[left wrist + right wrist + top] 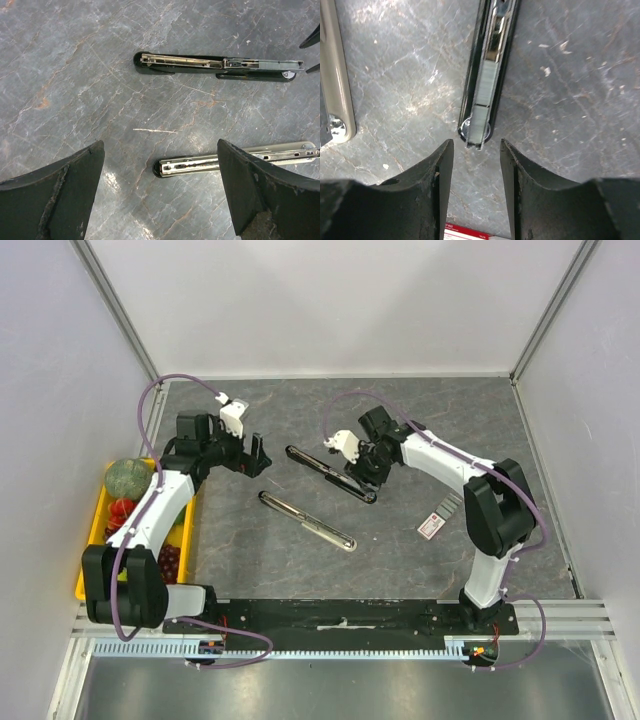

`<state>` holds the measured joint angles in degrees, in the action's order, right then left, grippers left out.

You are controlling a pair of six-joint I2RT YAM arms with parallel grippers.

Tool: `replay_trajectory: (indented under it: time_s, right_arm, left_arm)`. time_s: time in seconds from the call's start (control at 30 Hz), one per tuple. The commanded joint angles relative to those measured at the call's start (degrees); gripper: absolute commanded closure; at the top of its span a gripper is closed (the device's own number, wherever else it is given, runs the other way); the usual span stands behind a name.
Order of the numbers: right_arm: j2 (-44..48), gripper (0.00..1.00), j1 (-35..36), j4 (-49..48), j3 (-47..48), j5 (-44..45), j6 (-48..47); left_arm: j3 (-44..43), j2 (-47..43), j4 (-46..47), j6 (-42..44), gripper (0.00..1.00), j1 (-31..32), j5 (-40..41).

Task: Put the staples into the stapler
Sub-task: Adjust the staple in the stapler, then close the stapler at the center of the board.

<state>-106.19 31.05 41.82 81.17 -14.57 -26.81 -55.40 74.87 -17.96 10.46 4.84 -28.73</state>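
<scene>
Two long staplers lie opened out. The black one [330, 473] [215, 65] has a metal channel [487, 60] with a grey strip of staples [482, 100] lying in it. The silver one [305, 520] [200, 164] [335, 85] lies beside it. My right gripper [362, 472] [476, 145] is open just short of the channel's end, with nothing between its fingers. The white and red staples box [432, 525] [465, 232] lies to the right of it, with loose grey strips [450, 505] next to it. My left gripper [255, 455] [160, 145] is wide open high above the table, behind the silver stapler's left end.
A yellow tray [92, 540] stands at the left table edge, holding a green melon [127, 478] and red fruit [122, 512]. White walls close in the table at the back and on both sides.
</scene>
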Motion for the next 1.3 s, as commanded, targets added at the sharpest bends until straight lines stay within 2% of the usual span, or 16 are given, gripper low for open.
replay_trajectory:
  time_s: [0.0,0.27,0.53,0.6,0.7,0.77,0.87,0.97,1.13,1.2,1.23,1.27]
  right_arm:
    - [3.5,0.50,-0.1,-6.1,-6.1,-2.7,-1.3]
    - [2.0,0.49,0.0,-9.6,-8.0,-1.5,-0.8]
    - [-1.3,0.50,0.0,-10.9,-7.5,0.5,-1.3]
    - [-2.2,0.53,0.0,-10.8,-7.3,0.3,-1.4]
    - [-3.1,0.66,0.0,-10.3,-6.8,0.0,-1.8]
    - [-3.1,0.78,-0.1,-9.6,-6.7,0.0,-2.8]
    - [-2.3,0.90,-0.3,-9.2,-7.6,0.2,-5.3]
    - [-0.9,0.93,-1.4,-9.1,-8.3,-0.5,-7.5]
    - [-0.9,0.94,-3.1,-8.9,-7.8,-1.5,-8.5]
    - [-1.7,0.94,-3.2,-9.0,-7.2,-1.0,-8.5]
    - [-1.9,0.93,-3.3,-8.9,-7.0,-1.0,-8.5]
    - [-2.1,0.94,-3.3,-9.0,-6.6,-0.9,-8.5]
  left_arm:
    - [1.8,1.6,7.7,4.2,0.00,-0.4,-5.6]
    - [0.3,9.8,12.0,5.4,0.00,-0.4,-8.3]
    - [-0.1,14.2,16.9,6.0,0.00,-0.4,-12.9]
    - [-0.3,15.4,17.8,7.9,0.00,-0.4,-13.7]
    - [-1.1,17.1,17.5,11.2,0.00,-0.5,-15.6]
    - [-1.6,18.1,17.4,13.2,0.00,-0.4,-17.5]
    - [-2.6,20.3,17.5,17.1,0.00,-0.4,-18.7]
    - [-4.2,22.9,17.5,20.7,0.01,-0.4,-18.8]
    - [-5.3,25.1,14.4,30.4,0.04,-0.4,-22.8]
    - [-5.8,25.8,14.4,33.6,0.10,-0.4,-23.1]
    - [-6.4,26.7,13.7,35.1,0.17,-0.4,-23.3]
    - [-6.7,27.3,13.3,36.4,0.20,-0.4,-23.5]
